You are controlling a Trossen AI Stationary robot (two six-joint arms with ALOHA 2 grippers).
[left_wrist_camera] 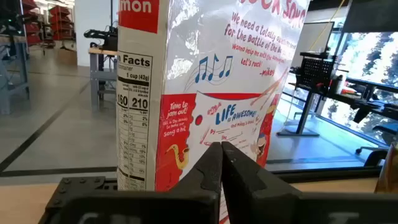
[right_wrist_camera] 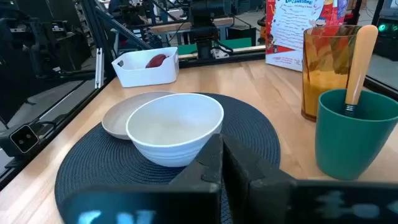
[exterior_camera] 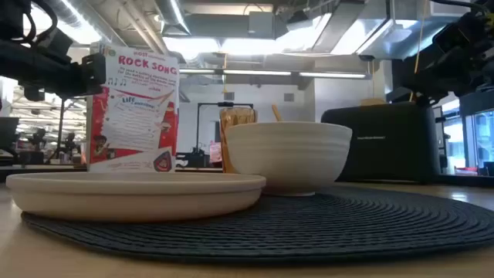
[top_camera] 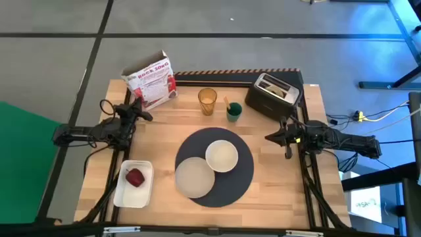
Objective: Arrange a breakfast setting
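Observation:
A round dark grey mat [top_camera: 242, 176] lies at the table's middle. On it stand a small white bowl [top_camera: 222, 156] and a flat white plate [top_camera: 195, 178], side by side. An amber tumbler [top_camera: 207, 101] stands at the far middle. Beside it, the wooden-handled spoon [right_wrist_camera: 359, 57] stands handle up in a green cup [top_camera: 234, 112]. My left gripper [top_camera: 147, 116] is shut and empty, near the cereal box [left_wrist_camera: 211, 81]. My right gripper [top_camera: 268, 137] is shut and empty, to the right of the mat.
A black toaster [top_camera: 273, 94] stands at the far right. The cereal box [top_camera: 151, 82] stands upright at the far left. A white rectangular tray [top_camera: 126, 192] with a red object [top_camera: 135, 177] sits at the near left. Bare wood shows at the near right.

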